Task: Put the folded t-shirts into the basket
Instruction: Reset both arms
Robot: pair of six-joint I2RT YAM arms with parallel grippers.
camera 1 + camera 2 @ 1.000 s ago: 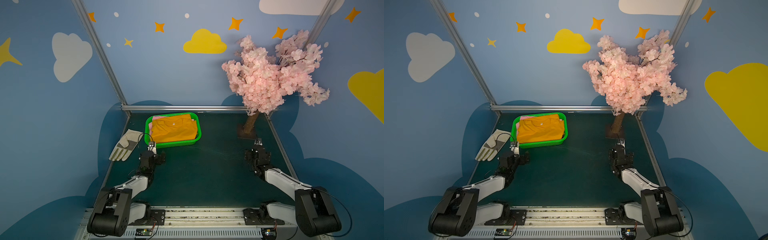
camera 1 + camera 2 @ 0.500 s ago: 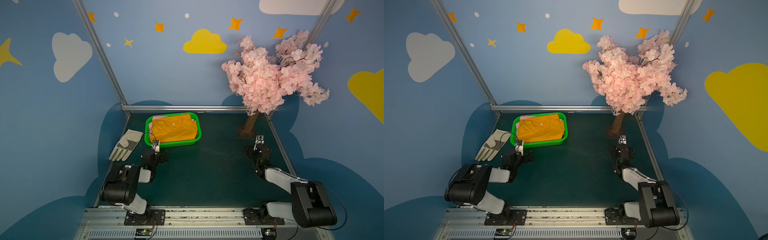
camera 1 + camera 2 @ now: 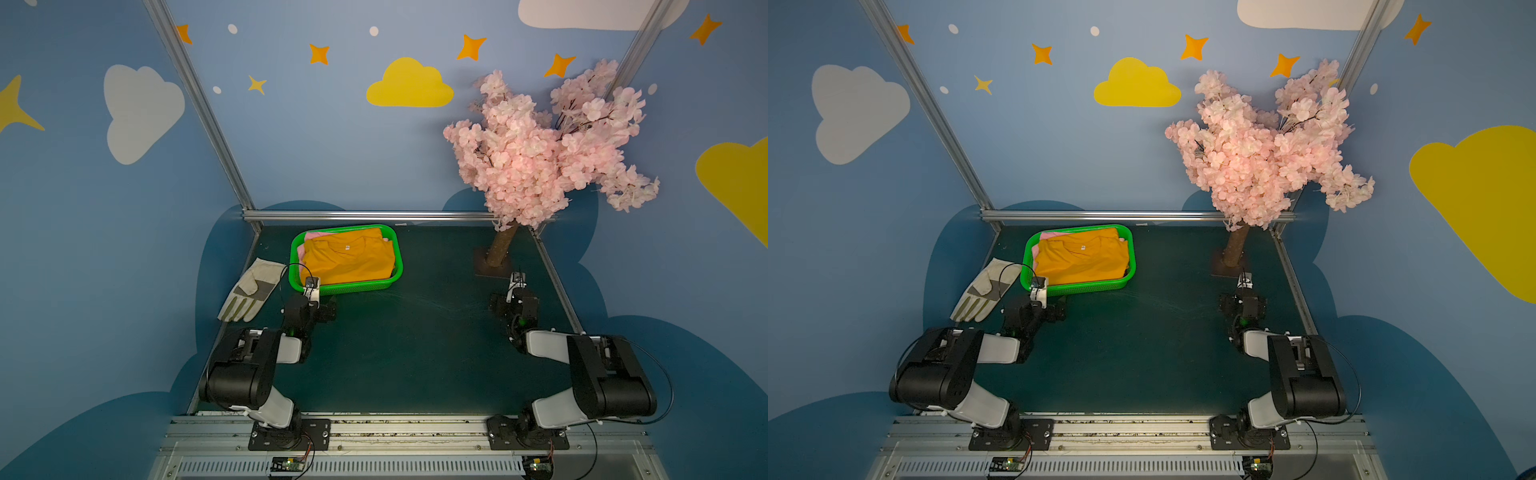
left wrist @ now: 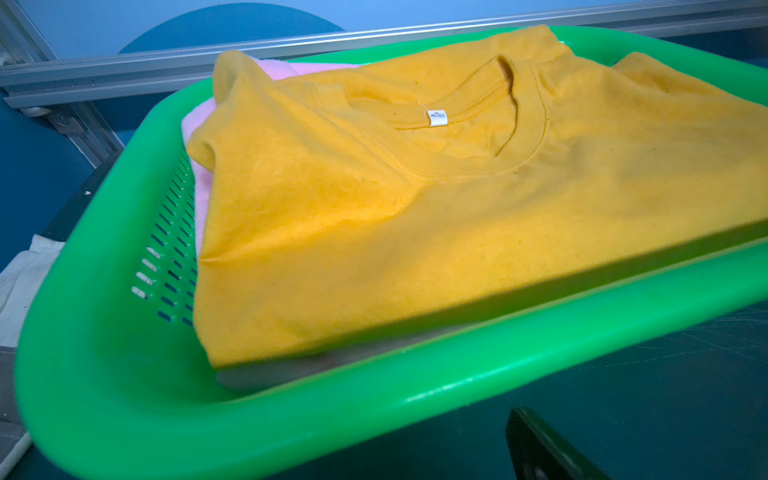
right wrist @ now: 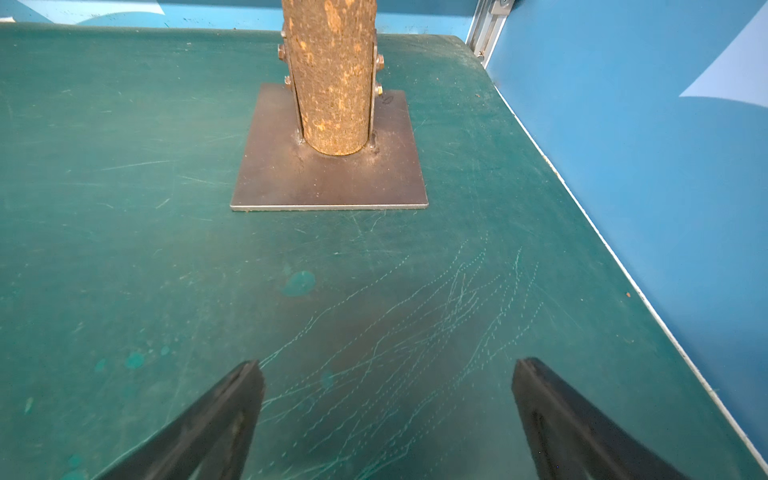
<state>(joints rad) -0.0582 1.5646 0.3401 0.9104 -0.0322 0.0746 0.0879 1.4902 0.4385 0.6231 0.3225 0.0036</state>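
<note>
The green basket [image 3: 390, 253] [image 3: 1130, 249] stands at the back left of the dark green mat. Folded t-shirts lie stacked in it: a mustard yellow one [image 3: 349, 259] [image 4: 415, 208] on top, a light pink one [image 3: 309, 236] [image 4: 195, 124] showing under its far left corner. My left gripper [image 3: 311, 291] [image 3: 1038, 291] sits low just outside the basket's front left corner, open and empty; only one of its fingers [image 4: 540, 449] shows in the left wrist view, below the basket's rim [image 4: 291, 411]. My right gripper [image 3: 516, 284] [image 5: 386, 365] is open over bare mat, holding nothing.
A pale work glove [image 3: 249, 291] lies left of the basket. A pink blossom tree [image 3: 540, 145] stands at the back right, its trunk bolted to a metal plate [image 5: 328, 174] just ahead of my right gripper. The blue wall [image 5: 644, 166] runs close along the mat's right edge.
Both arms have shifted, their black links now further forward and a little inward. The grippers stayed low near the same spots and stayed open.
</note>
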